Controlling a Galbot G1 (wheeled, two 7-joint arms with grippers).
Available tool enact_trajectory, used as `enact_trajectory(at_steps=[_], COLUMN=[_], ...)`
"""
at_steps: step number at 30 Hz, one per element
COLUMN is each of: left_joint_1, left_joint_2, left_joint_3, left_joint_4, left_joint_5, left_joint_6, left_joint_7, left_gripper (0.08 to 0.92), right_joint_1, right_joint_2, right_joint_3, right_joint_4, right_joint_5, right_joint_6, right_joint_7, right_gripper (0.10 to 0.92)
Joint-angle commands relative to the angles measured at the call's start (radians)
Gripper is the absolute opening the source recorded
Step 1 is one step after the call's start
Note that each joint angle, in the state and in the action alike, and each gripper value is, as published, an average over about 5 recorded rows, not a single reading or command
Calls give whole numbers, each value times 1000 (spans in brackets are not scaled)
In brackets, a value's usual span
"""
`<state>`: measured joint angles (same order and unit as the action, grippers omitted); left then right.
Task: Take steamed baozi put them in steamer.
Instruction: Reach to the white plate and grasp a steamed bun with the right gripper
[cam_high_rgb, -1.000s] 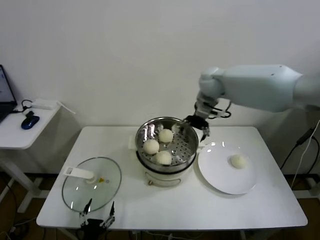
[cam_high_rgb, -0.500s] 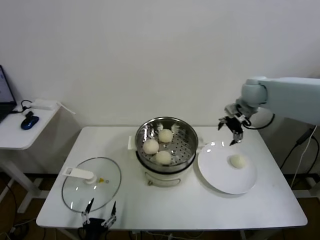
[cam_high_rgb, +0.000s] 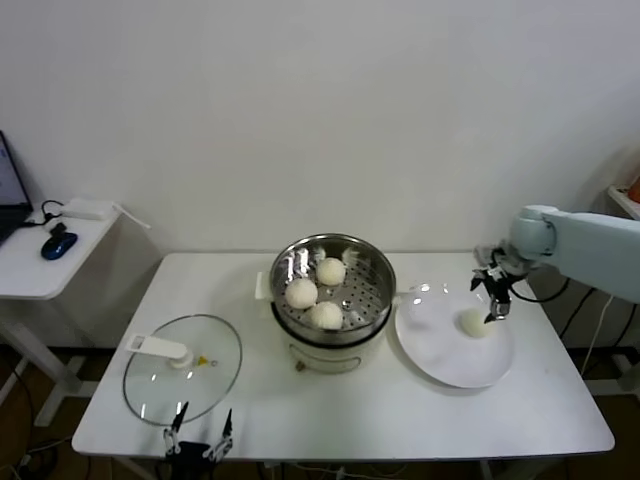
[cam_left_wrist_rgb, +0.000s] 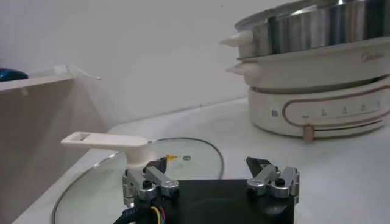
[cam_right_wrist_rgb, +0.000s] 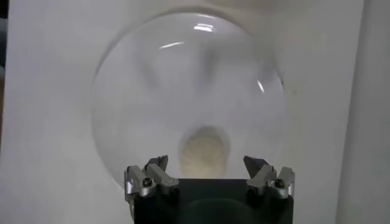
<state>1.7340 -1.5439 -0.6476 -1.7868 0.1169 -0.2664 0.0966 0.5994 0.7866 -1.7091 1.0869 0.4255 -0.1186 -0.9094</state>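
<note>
Three cream-white baozi (cam_high_rgb: 301, 292) (cam_high_rgb: 331, 270) (cam_high_rgb: 326, 315) lie in the shiny steel steamer (cam_high_rgb: 370, 300) on its white cooker base; the steamer also shows in the left wrist view (cam_left_wrist_rgb: 317, 30). One more baozi (cam_high_rgb: 475, 322) lies on the white plate (cam_high_rgb: 440, 350) to the right. My right gripper (cam_high_rgb: 493, 296) is open and empty, just above that baozi; in the right wrist view the baozi (cam_right_wrist_rgb: 205, 152) lies between and below the open fingers of the gripper (cam_right_wrist_rgb: 207, 165). My left gripper (cam_high_rgb: 198, 437) is open and parked at the table's front edge.
A glass lid (cam_high_rgb: 185, 378) with a white handle (cam_high_rgb: 158, 347) lies at the table's front left, just ahead of the left gripper (cam_left_wrist_rgb: 210, 167). A side table with a blue mouse (cam_high_rgb: 60, 243) stands at far left.
My right arm has swung from over the steamer to the right and down, and now hangs over the baozi on the plate. The left arm has not moved.
</note>
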Motion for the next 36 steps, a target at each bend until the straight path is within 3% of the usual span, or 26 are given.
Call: enact_trajectory(at_steps=[1,25,28,36], left_joint_1=[3,9,10,16], left_joint_2=[-1,-1,-1,0], left_joint_3=[-2,-9,-7,-5], left_joint_4=[7,16,16,11], left_joint_5=[5,21,21,21], left_joint_6=[1,-7,-9,-15], left_joint_7=[1,0,-1,-1], left_gripper=[823,823,823,823], right_joint_1=[-242,-324,-319,-228], right_joint_2=[8,91,91,53], right_joint_3=[220,287,286,224], right_joint_4=[-189,-338,-335,-233], right_joint_5=[-118,-148,-153,-107], right_joint_6=[-22,28,34,27], right_joint_7=[-2,-8,-9,-19], right_gripper=[823,820,773,545])
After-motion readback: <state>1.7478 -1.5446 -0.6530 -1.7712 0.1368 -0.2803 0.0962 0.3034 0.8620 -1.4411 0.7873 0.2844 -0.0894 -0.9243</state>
